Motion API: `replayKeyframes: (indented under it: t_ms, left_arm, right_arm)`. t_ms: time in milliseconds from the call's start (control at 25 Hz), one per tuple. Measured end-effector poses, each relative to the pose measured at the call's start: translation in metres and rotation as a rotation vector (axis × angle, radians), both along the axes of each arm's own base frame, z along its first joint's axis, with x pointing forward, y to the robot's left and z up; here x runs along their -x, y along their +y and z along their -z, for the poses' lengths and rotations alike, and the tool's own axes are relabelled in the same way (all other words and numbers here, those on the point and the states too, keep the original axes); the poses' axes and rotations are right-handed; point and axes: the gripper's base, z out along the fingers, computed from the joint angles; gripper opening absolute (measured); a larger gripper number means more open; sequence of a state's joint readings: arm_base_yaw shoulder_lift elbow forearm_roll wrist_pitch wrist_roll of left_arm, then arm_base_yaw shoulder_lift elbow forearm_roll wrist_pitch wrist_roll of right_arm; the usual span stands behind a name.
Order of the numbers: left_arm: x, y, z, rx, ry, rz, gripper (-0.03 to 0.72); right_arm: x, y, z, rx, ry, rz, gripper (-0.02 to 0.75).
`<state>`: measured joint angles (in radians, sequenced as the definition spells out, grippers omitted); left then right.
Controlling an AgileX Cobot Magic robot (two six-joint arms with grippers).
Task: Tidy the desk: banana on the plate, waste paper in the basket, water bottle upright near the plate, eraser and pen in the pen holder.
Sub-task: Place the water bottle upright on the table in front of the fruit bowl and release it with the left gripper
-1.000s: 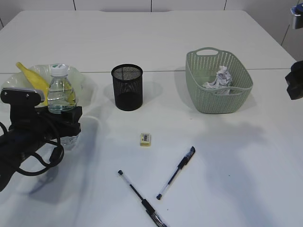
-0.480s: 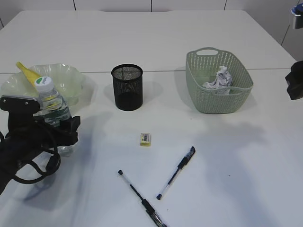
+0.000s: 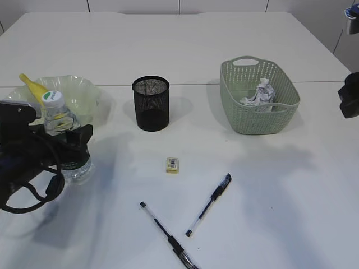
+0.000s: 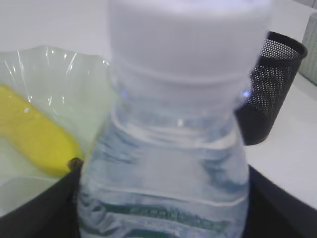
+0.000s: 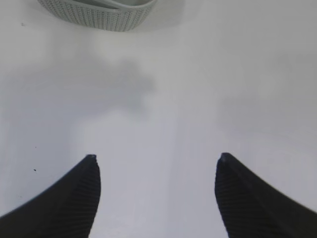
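Near the table's left edge, the plate (image 3: pixel 84 92) holds the banana (image 3: pixel 33 88), which lies along its left side. Just in front of the plate the bottle (image 3: pixel 64 137) stands roughly upright, leaning a little, with water in it and its white cap on. The left gripper (image 3: pixel 67 147) is around the bottle's middle; its fingers (image 4: pixel 39 208) show dark on either side of the bottle in the left wrist view, but whether they press on it or stand just clear I cannot tell. Toward the middle of the table, the black mesh holder (image 3: pixel 150 103) stands upright; nothing is seen inside it. Nearer the right edge, the green basket (image 3: pixel 235 112) contains the crumpled paper (image 3: pixel 259 92). The eraser (image 3: pixel 173 165) lies on the bare table in front of the holder, and two pens (image 3: pixel 208 204) lie near the front edge. The right gripper (image 5: pixel 156 191) hangs over bare table with its fingers spread wide, holding nothing.
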<state>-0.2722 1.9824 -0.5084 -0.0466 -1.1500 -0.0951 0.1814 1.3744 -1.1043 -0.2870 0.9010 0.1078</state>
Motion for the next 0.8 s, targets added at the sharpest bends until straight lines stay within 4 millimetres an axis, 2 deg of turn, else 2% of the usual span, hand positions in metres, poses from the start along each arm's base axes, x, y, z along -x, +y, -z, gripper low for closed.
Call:
replayKeyframes:
  t_ms: [280,480,800]
  left_arm:
    - [0.017,0.005,-0.009,-0.004,0.006,0.001,0.581]
    - [0.022,0.006,-0.03,-0.009,-0.065,0.008,0.582]
    - [0.029,0.008,-0.053,0.004,-0.139,0.01,0.582]
  right_arm:
    - [0.0,0.0,0.0,0.0,0.0,0.0,0.535]
    - [0.0,0.0,0.0,0.0,0.0,0.0,0.535]
    - [0.0,0.0,0.0,-0.006,0.001,0.001,0.535]
